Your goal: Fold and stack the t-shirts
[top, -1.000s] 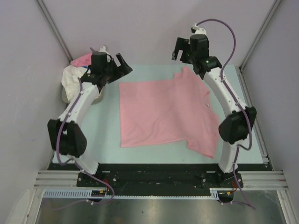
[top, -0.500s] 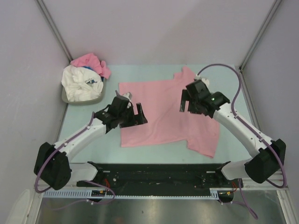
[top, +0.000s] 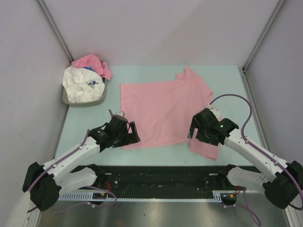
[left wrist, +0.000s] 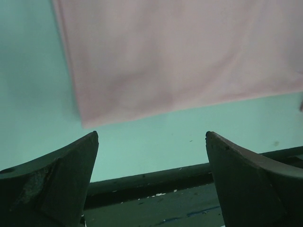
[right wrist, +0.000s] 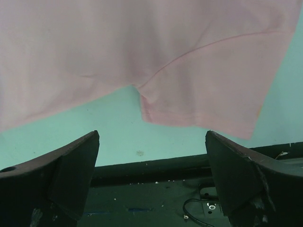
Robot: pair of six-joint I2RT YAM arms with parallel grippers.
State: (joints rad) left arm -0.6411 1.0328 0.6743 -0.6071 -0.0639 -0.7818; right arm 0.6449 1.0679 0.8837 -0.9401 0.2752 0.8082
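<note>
- Two grippers now sit at the near edge of the spread pink t-shirt (top: 161,109). A second ago both were up at its far edge, and half a second ago they were crossing its middle.
- The left gripper (left wrist: 151,137) has its fingers spread wide with nothing between them. In its wrist view the shirt's near-left corner lies just ahead, and bare table (top: 94,123) shows under the jaws.
- The right gripper (right wrist: 151,137) is also spread and carrying nothing. It faces the notch where the near sleeve meets the shirt's body, with the sleeve hem just beyond its fingertips.
- The shirt itself has not shifted during that sweep. It is flat, one layer and unfolded, with both sleeves on its right side.
- I read the pull-back as the end of the work at the far edge and the set-up for a pinch along the near edge. No fold has been made yet, so you are early in the task.
- You have three t-shirts in sight. The first is this flat pink one.
- Beyond the shirt's far-left corner sits one grey bin (top: 66,99), which holds the other two.
- One is a white tee with a blue print (top: 83,85), and one is a crumpled pink tee (top: 87,60) heaped behind it.
- You cannot tell whether anything more lies underneath them.
</note>
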